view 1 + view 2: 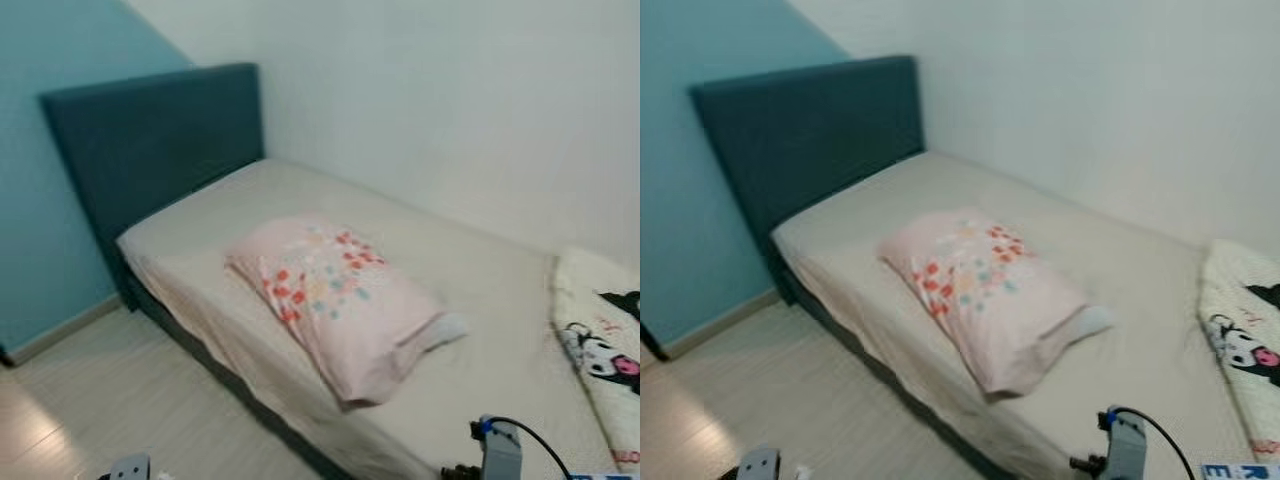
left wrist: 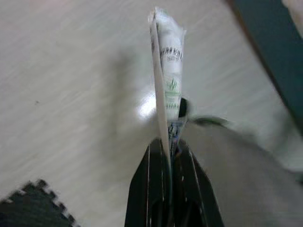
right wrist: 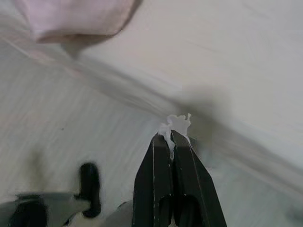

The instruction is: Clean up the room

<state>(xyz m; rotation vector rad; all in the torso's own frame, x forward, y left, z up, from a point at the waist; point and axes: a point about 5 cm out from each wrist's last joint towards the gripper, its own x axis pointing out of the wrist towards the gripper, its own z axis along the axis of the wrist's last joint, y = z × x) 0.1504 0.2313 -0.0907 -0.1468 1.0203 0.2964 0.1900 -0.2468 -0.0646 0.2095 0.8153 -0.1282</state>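
In the left wrist view my left gripper (image 2: 169,147) is shut on a thin white wrapper (image 2: 169,71) with green and black print, which sticks out past the fingertips above the pale floor (image 2: 71,94). In the right wrist view my right gripper (image 3: 171,138) is shut on a small white paper scrap (image 3: 177,124), held near the bed's edge. Both wrists (image 1: 500,452) peek in at the bottom of the head view.
A bed (image 1: 480,290) with a beige sheet and a dark teal headboard (image 1: 150,140) stands against the white wall. A pink flowered pillow (image 1: 340,300) lies across it. A white cartoon blanket (image 1: 600,350) lies at the right. A black foam mat (image 2: 28,205) borders the floor.
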